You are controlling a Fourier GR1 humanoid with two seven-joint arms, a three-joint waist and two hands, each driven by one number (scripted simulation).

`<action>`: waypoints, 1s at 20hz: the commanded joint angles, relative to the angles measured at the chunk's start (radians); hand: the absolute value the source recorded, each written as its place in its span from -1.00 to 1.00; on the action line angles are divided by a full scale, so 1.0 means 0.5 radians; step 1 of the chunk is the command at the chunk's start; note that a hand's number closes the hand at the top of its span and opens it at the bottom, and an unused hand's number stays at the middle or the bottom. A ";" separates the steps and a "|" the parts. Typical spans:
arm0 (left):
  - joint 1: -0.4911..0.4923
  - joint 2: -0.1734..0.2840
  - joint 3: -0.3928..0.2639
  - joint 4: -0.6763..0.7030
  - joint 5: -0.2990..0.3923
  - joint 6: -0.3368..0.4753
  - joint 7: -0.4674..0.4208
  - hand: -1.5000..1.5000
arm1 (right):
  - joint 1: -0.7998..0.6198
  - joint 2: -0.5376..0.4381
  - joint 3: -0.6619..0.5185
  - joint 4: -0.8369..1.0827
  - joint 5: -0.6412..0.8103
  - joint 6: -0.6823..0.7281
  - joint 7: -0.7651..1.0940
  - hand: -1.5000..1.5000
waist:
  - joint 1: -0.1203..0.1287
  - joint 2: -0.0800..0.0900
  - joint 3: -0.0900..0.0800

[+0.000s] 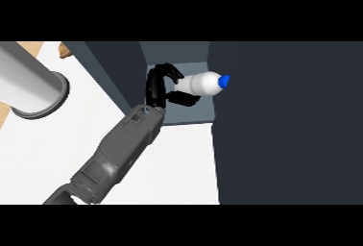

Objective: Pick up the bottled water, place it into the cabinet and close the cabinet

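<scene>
The water bottle is white with a blue cap. It lies on its side inside the dark cabinet's opening, cap pointing right. My left hand reaches into that opening from the lower left. Its fingers curl over the bottle's base end and its thumb sits beneath. The grey forearm runs diagonally across the white counter. The cabinet's wide dark door panel fills the right side, its edge just left of the cap. My right hand does not show.
A thick light-grey cylinder with a rimmed end crosses the upper left corner. A dark cabinet wall slants along the opening's left side. A strip of wood-coloured surface shows at the top left.
</scene>
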 commanded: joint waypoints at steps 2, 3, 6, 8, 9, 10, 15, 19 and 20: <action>-0.211 0.002 0.012 0.342 -0.103 0.266 0.069 -1.00 | -0.006 -0.019 -0.051 -0.068 -0.171 0.045 0.018 -1.00 | -0.003 0.014 0.000; -0.254 0.054 0.038 0.387 -0.091 0.184 0.070 -1.00 | 0.019 -0.023 -0.045 -0.100 -0.156 0.047 0.038 -1.00 | -0.015 0.020 -0.002; -0.236 0.005 0.062 0.475 -0.104 0.316 -0.018 -1.00 | 0.003 -0.015 -0.028 -0.146 -0.149 0.040 0.083 -1.00 | -0.016 0.034 -0.004; -0.400 0.002 0.066 0.520 -0.117 0.342 0.080 -1.00 | -0.046 -0.044 -0.136 -0.068 -0.213 0.075 0.036 -1.00 | -0.006 0.021 -0.001; -0.266 0.029 0.114 0.467 -0.081 0.273 -0.085 -1.00 | 0.017 -0.059 -0.142 -0.096 -0.266 0.119 0.004 -1.00 | -0.011 0.022 -0.003; -0.366 0.079 0.126 0.461 -0.076 0.187 -0.058 -1.00 | 0.020 -0.034 -0.089 -0.115 -0.198 0.106 0.006 -1.00 | -0.028 0.027 -0.004; -0.318 0.013 0.379 0.126 0.130 0.064 -0.431 1.00 | 0.035 -0.034 -0.102 -0.093 -0.190 0.115 0.007 -1.00 | 0.018 0.021 -0.009; -0.216 0.002 0.449 0.022 0.217 -0.332 -0.636 1.00 | 0.036 -0.020 -0.070 -0.044 -0.139 0.141 -0.040 -1.00 | 0.018 0.010 -0.006; -0.157 0.002 0.407 -0.005 0.242 -0.421 -0.652 1.00 | 0.042 -0.009 -0.034 -0.093 -0.107 0.138 -0.033 -1.00 | 0.003 0.005 -0.006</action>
